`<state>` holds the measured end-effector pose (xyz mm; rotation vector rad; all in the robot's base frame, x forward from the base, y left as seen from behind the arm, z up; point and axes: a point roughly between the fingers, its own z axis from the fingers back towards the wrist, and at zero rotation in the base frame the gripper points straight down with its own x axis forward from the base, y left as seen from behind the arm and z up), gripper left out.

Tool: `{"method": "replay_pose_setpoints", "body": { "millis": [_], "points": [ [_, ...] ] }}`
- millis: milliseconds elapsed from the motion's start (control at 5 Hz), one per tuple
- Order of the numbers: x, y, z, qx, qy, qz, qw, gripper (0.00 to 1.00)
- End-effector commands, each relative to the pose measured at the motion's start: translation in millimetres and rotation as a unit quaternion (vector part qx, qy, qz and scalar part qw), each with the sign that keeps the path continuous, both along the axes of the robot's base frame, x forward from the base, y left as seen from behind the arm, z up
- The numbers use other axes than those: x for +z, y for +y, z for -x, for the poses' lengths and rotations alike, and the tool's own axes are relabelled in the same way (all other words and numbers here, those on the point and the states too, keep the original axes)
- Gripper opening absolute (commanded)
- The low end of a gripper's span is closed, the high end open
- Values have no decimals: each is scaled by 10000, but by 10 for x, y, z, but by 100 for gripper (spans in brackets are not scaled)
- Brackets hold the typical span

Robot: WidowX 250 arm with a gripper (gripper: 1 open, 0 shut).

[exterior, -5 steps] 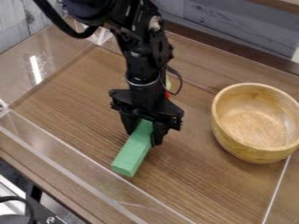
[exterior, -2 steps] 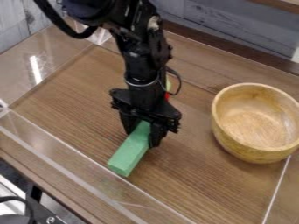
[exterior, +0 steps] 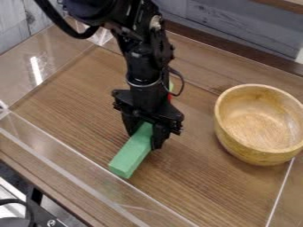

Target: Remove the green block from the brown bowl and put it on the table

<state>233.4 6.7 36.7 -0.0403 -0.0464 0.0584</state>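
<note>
The black robot arm [exterior: 144, 62] reaches down over the wood-grain worktop [exterior: 71, 99], its pincer [exterior: 147, 128] pinching the upper end of the green block [exterior: 131, 152]. The block is a plain, elongated bar that slants across the view, its free end pointing toward the lower left, near the clear acrylic wall [exterior: 73, 168] along the worktop's edge. Whether its underside touches the worktop, I cannot tell.

The brown bowl [exterior: 260, 125], round and wooden with a thick rim, sits on the worktop at the right of the view, apart from the block and the pincer. Its visible inside is bare wood. Just behind the arm, a small red and green object [exterior: 172, 92] shows in part, mostly hidden by the arm. A grey plank-like surface [exterior: 236, 35] runs behind the worktop.
</note>
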Motion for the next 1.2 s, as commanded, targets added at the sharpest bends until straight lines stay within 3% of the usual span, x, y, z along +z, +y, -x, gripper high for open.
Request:
{"method": "replay_pose_setpoints", "body": {
  "millis": [0, 1000],
  "points": [
    [116, 34, -117, -44, -270, -8, 9996, 0],
    [86, 69, -157, -150, -312, -6, 9994, 0]
  ]
}}
